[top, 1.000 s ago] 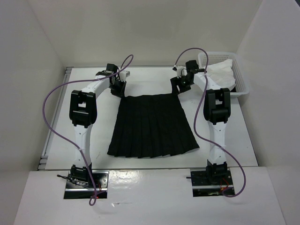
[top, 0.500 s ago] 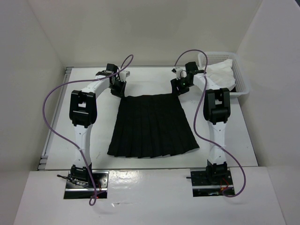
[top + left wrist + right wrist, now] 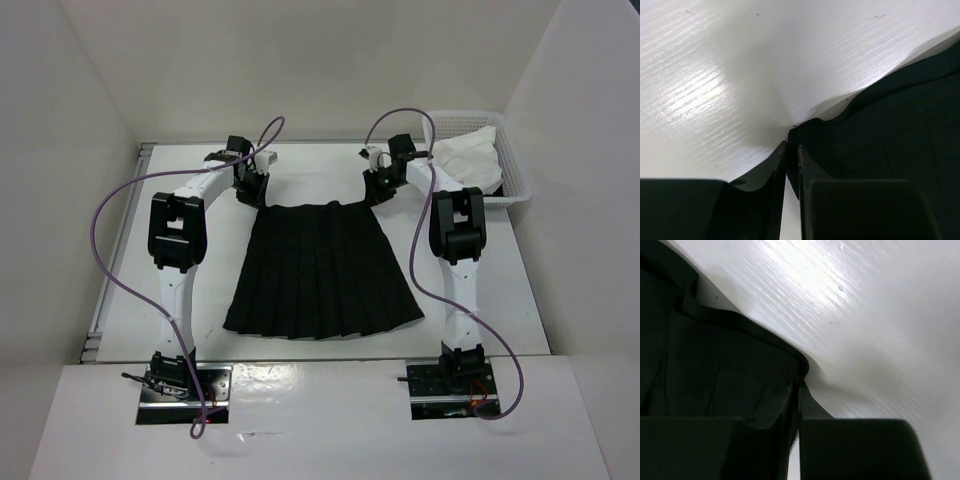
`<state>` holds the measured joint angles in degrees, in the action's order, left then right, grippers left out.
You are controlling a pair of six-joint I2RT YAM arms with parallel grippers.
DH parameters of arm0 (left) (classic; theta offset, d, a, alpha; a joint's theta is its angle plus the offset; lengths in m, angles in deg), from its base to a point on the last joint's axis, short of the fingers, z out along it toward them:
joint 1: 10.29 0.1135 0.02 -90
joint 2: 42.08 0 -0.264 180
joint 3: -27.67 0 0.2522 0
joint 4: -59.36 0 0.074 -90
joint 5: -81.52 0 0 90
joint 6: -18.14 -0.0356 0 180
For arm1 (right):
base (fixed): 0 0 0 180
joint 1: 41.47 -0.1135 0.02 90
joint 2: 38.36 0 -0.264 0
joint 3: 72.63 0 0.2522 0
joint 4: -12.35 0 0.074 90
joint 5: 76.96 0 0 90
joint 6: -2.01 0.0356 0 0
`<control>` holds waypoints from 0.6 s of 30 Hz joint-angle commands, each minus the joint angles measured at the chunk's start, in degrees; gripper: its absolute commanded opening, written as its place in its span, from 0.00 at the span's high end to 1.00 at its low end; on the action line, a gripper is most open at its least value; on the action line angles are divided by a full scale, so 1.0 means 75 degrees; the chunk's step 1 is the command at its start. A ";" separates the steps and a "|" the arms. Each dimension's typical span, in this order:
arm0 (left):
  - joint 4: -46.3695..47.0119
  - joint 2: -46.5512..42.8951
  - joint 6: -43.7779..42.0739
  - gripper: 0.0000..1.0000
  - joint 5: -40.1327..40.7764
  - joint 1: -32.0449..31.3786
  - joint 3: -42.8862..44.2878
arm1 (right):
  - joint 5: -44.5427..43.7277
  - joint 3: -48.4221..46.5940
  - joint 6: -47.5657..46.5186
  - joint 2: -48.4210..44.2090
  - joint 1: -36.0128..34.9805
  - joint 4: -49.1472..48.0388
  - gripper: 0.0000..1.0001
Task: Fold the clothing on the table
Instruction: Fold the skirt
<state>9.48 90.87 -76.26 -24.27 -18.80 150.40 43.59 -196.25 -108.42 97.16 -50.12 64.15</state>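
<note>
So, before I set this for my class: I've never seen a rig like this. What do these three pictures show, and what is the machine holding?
The machine is two robot arms bolted at the near edge of a white table. Each arm ends in a two-finger gripper. The wide picture looks down from above and behind the arms. The two close-ups come from small cameras on the wrists, so the dark blocks at the bottom are each arm's own fingers. A black pleated skirt lies flat on the table, with its waistband on the far side. The left gripper pinches one waistband corner and the right gripper pinches the other. Both are shut on the fabric. At the far right stands a white mesh basket with a white cloth in it.
</note>
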 commanded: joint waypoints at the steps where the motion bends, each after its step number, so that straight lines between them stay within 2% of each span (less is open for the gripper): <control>1: -0.0176 -0.0102 -0.0221 0.82 -0.0156 -0.0025 0.0224 | 0.0111 -0.0304 0.0005 0.0270 -0.0242 0.0118 0.95; 2: -0.0176 -0.0101 -0.0221 0.83 -0.0156 -0.0025 0.0318 | 0.0030 -0.0397 0.0005 0.0270 -0.0242 0.0119 1.00; 7: -0.0492 0.0250 -0.0292 0.86 0.0077 -0.0025 0.1207 | -0.0521 -0.0784 0.0005 0.0270 -0.0242 0.0119 1.00; 11: -0.0785 0.0730 -0.0281 0.86 0.0324 0.0045 0.2507 | -0.1188 -0.1392 0.0005 0.0270 -0.0242 0.0119 1.00; 15: -0.1452 0.1456 -0.0128 0.86 0.0066 0.0291 0.4322 | -0.1938 -0.1944 0.0273 0.0492 -0.0172 -0.0045 1.00; 16: -0.1697 0.1968 -0.0128 0.86 0.0066 0.0291 0.5510 | -0.2253 -0.2177 0.0274 0.0493 -0.0172 -0.0115 1.00; 18: -0.2576 0.2580 -0.0244 0.86 0.0218 0.0291 0.7026 | -0.2594 -0.2401 0.0484 0.0562 -0.0090 -0.0185 1.00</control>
<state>-2.11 105.73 -77.60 -23.16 -17.58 191.87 30.56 -210.07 -106.84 100.24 -51.21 64.78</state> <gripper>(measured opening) 0.153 0.010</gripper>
